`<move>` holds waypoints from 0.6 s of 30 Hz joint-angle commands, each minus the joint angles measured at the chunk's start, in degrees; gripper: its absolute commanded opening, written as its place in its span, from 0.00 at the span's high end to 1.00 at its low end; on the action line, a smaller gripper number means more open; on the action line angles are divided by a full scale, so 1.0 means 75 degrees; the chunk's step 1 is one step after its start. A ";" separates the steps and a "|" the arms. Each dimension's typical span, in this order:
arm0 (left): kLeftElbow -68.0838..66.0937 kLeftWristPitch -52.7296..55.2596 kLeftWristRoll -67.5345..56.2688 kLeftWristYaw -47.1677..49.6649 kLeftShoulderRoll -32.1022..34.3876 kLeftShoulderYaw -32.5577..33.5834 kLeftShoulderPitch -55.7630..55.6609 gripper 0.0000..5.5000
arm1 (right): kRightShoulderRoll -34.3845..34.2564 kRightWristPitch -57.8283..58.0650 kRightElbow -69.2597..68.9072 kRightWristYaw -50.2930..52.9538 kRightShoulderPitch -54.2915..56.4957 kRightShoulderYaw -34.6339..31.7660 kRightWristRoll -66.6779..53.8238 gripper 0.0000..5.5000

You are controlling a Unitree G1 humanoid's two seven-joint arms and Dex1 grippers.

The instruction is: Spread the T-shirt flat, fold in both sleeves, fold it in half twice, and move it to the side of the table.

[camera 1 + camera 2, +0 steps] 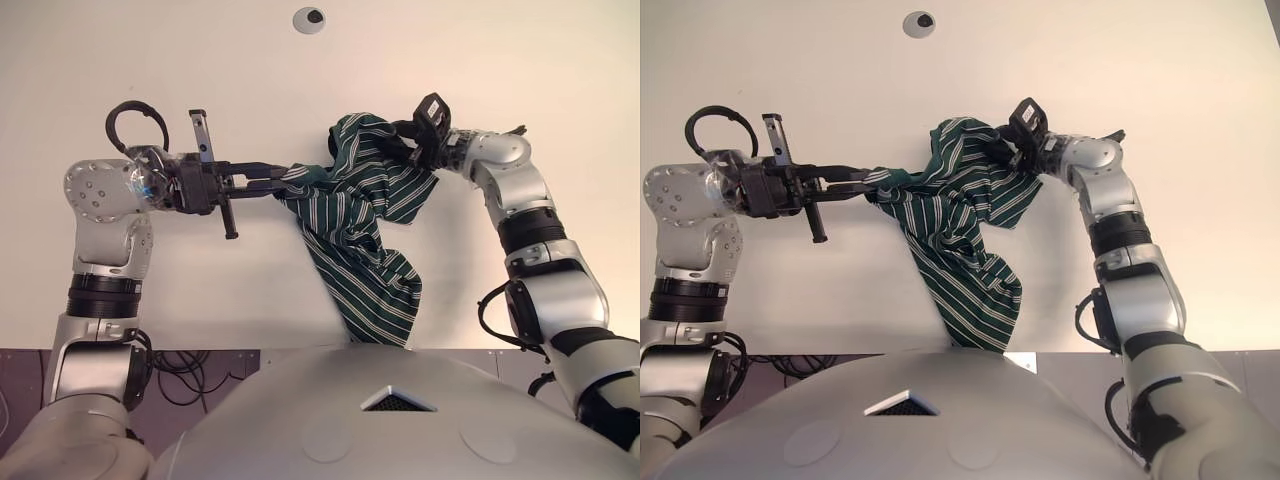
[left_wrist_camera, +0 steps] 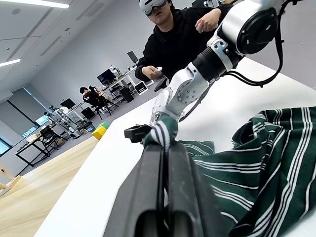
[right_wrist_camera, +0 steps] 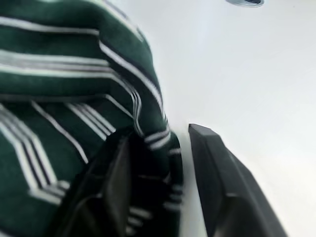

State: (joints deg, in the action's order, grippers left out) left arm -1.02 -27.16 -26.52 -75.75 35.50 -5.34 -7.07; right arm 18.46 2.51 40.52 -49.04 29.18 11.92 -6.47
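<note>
Centrally, a bunched green striped T-shirt lies on the white surface, trailing toward the near edge. The left pincer is clenched on its left edge. The right pincer, at its far right corner, is closing, fingers apart around a fold.

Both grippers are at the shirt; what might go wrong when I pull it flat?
The left gripper pinches only a small fold of the shirt; it may slip out.
The right gripper looks open, not yet clamping the cloth, so that side may drop.
The shirt's tail lies at the table's near edge and might slide off.
</note>
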 commanded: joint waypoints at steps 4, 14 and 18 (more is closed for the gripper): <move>-0.0065 -0.0046 0.0086 0.0059 -0.0094 0.0064 -0.0082 1.00 | -0.0035 -0.0179 0.0142 0.0052 0.0179 -0.0240 0.0122 0.92; -0.2533 -0.1482 0.2968 0.3021 -0.0469 0.0767 -0.2759 1.00 | 0.1008 -0.3875 0.0388 0.4282 0.1121 -0.0427 0.2798 1.00; -0.3912 -0.1083 0.4213 0.4058 -0.0406 0.0471 -0.4732 1.00 | 0.1498 -0.4428 0.1093 0.5388 0.2120 -0.0454 0.3471 1.00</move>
State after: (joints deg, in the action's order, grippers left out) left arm -26.62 -36.45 1.32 -48.18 31.57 -0.68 -36.52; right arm 28.30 -29.37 46.44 -10.50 41.63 8.43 17.85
